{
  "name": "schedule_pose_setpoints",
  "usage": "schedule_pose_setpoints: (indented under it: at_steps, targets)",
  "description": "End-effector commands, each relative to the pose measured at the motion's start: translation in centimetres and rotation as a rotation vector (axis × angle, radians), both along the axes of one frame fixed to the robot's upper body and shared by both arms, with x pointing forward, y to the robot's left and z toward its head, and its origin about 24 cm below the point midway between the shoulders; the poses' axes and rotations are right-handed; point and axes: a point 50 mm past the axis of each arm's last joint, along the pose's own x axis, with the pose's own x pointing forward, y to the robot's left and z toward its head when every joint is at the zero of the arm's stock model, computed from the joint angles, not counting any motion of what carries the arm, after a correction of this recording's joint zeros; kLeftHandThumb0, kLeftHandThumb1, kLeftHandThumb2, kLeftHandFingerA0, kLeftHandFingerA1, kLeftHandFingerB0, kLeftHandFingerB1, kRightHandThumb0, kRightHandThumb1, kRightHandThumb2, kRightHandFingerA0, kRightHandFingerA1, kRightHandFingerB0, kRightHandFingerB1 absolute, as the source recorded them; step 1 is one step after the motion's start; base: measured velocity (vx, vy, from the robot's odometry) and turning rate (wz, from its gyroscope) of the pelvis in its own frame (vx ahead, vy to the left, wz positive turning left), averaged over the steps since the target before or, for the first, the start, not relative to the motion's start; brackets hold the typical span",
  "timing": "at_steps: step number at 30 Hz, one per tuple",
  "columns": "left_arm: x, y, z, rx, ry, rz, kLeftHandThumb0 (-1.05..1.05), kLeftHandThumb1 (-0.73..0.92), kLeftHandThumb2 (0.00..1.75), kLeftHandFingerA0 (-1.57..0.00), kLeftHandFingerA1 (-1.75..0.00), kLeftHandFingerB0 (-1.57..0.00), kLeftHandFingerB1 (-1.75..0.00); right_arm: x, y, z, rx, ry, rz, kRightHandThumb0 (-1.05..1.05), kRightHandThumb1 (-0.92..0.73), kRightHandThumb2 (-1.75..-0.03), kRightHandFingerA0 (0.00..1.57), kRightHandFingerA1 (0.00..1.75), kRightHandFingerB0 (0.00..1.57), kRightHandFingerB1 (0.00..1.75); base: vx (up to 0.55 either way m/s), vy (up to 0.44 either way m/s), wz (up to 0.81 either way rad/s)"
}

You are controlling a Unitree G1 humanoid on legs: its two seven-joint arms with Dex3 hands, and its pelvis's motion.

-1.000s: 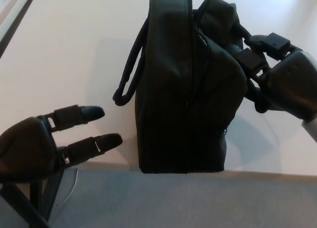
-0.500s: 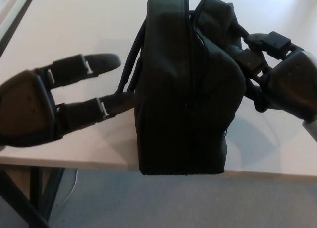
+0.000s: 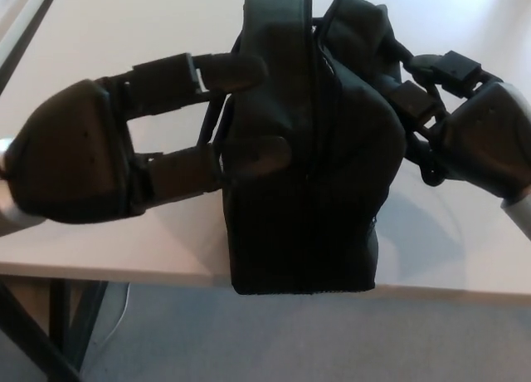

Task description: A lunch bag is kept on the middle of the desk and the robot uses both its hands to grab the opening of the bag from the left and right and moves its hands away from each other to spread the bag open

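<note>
On the desk, near its front edge: bag, black, standing, zip running up its middle.
Left hand: fingers spread, tips resting on the bag's left side, gripping nothing.
Right hand: fingers closed on the bag's right side.

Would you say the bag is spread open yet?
Not yet: the bag's two sides stand only a little apart at the top, no interior showing.

The left hand was matte black, with a rounded palm shell dotted by small holes and thick segmented fingers with silver joint pins. The right hand matched it: a rounded black shell, blocky knuckle links, and a pale wrist section.
</note>
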Motion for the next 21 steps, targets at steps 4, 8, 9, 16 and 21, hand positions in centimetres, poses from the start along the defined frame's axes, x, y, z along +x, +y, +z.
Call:
schedule_pose_setpoints:
  at_steps: [4, 8, 9, 16, 21]
  targets:
    - [0.9, -0.9, 0.2, 0.083, -0.013, 0.01, -0.32, 0.55, 0.57, -0.21, -0.31, -0.14, -0.32, 0.2, 1.0, 0.2, -0.035, -0.015, 0.02, -0.4, -0.67, -0.61, 0.45, 0.36, 0.32, 0.31, 0.0, 0.0, 0.0]
    - [1.7, -1.2, 0.4, 0.078, -0.007, 0.017, -0.3, 0.53, 0.57, -0.19, -0.3, -0.09, -0.33, 0.1, 1.3, -0.1, -0.084, -0.044, 0.031, -0.31, -0.56, -0.57, 0.44, 0.36, 0.29, 0.31, 0.0, 0.0, 0.0]
    - [1.9, -1.2, 0.5, 0.08, -0.013, 0.021, -0.13, 0.53, 0.55, -0.19, -0.3, -0.09, -0.32, 0.1, 1.3, -0.2, -0.104, -0.066, 0.037, -0.24, -0.53, -0.56, 0.44, 0.36, 0.32, 0.33, 0.0, 0.0, 0.0]
    - [3.7, -1.0, 2.3, 0.065, -0.032, 0.082, -0.03, 0.38, 0.86, -0.09, -0.48, -0.02, -0.47, 0.0, 1.3, -0.7, -0.151, -0.087, 0.047, -0.52, -0.5, -0.77, 0.47, 0.48, 0.33, 0.44, 0.0, 0.0, 0.0]
    - [4.5, 0.3, 2.2, 0.046, -0.012, 0.16, -0.01, 0.54, 0.56, -0.16, -0.28, -0.11, -0.32, -0.3, 1.4, -0.8, -0.119, -0.121, 0.079, -0.25, -0.58, -0.58, 0.55, 0.38, 0.4, 0.34, 0.0, 0.0, 0.0]
